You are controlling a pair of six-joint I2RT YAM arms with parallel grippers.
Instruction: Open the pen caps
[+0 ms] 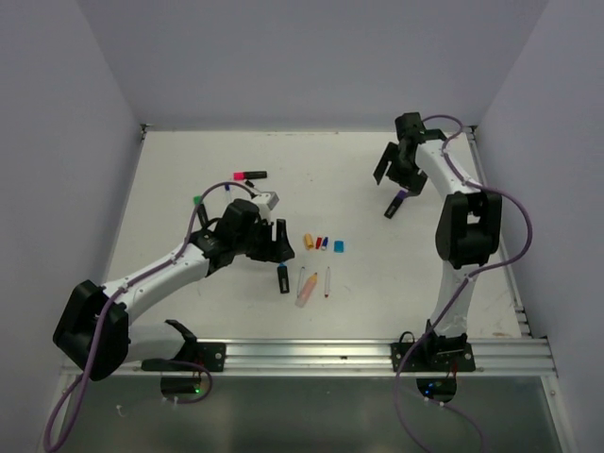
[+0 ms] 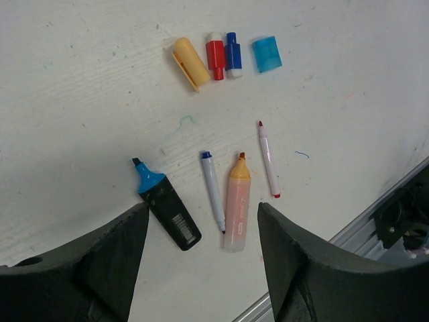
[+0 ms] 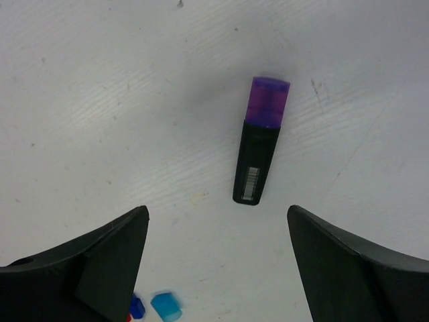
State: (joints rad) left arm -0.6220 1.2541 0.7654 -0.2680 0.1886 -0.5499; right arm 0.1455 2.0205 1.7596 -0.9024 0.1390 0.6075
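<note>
The left gripper (image 2: 201, 215) is released and holds nothing. At its 12 o'clock four loose caps lie in a row: orange cap (image 2: 190, 62), red cap (image 2: 215, 57), blue cap (image 2: 232, 54), cyan cap (image 2: 267, 54). The right gripper (image 3: 218, 215) is released too. At its 1 o'clock the purple cap (image 3: 269, 100) sits on a black barrel (image 3: 255, 164).

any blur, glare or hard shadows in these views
Top external: even, diffuse light, only soft shadows on the white table, details very small. Left wrist: the cyan plastic cap and the uncapped pens are sharp, the dark left gripper fingers at the bottom edge are soft. Right wrist: the purple-capped black highlighter is crisp, faint shadow beside it, no glare.
</note>
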